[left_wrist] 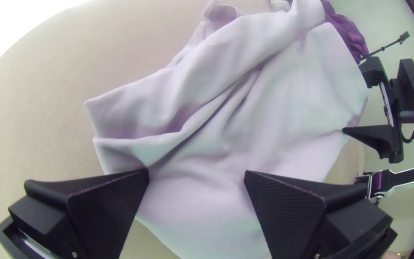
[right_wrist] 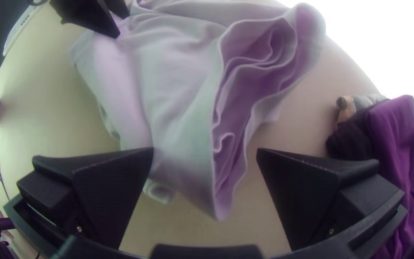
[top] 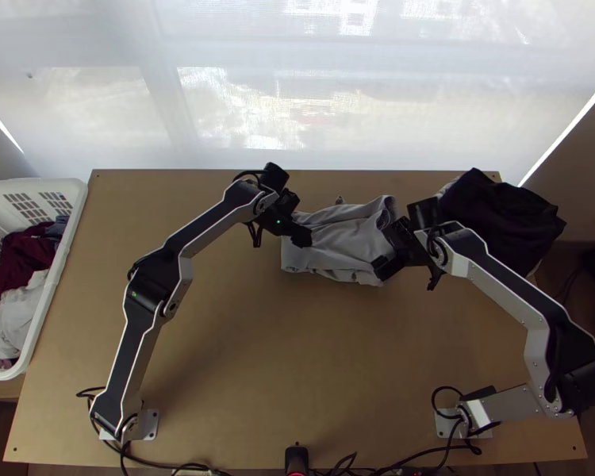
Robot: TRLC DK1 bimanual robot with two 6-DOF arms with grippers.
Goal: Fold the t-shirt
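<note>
I judged folding barely begun: the t-shirt [top: 341, 230] lay bunched on the bench [top: 258, 357], left gripper [left_wrist: 196, 173] and right gripper [right_wrist: 205, 151] spread wide at its opposite ends, with flattening and neat folds to do.

Light wooden table [top: 242, 357]; on it grey t-shirt [top: 345, 238], bunched; dark cloth [top: 500, 218], far right corner; cables [top: 159, 465] along near edge.

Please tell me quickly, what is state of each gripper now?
Left gripper: open, jaws wide apart at the grey T-shirt, not gripping it.
Right gripper: open too, at the shirt's other end, holding nothing.
</note>
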